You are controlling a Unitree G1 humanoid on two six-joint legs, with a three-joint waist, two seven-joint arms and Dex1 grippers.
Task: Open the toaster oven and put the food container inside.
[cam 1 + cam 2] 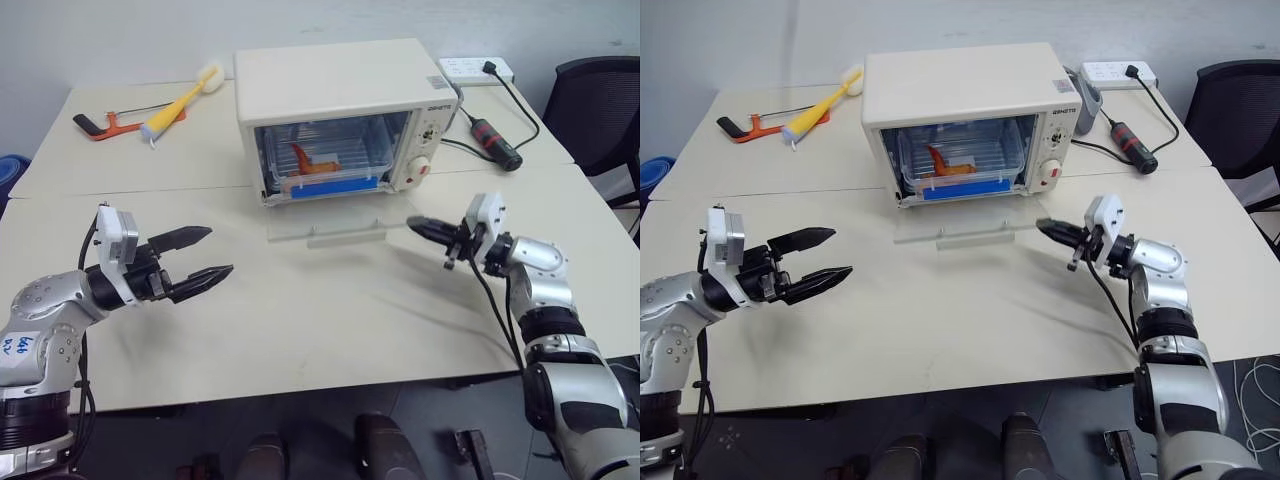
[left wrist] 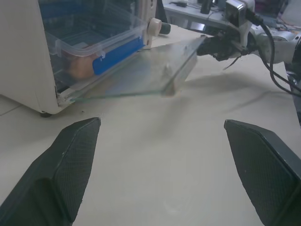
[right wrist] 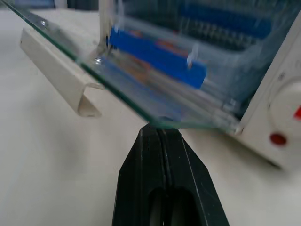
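Evenly and brightly lit from overhead, diffuse. Soft, faint shadows on the table (image 1: 330,330) at about six o'clock of each arm. Pale sheen on the glass door (image 2: 141,75), no hard glare. Sharp in both head views; smeared and out of focus around the food container (image 3: 188,70) up close.

- We see a cream-white table (image 1: 330,330), two tops pushed together along a seam
- The toaster oven (image 1: 345,110) stands at the middle back; its glass door is down over the tabletop
- Far left corner: a red hacksaw (image 1: 105,124) beside a yellow brush (image 1: 180,102)
- Far right: a white power strip (image 1: 476,68); a black tool (image 1: 497,144) near it, on a cable
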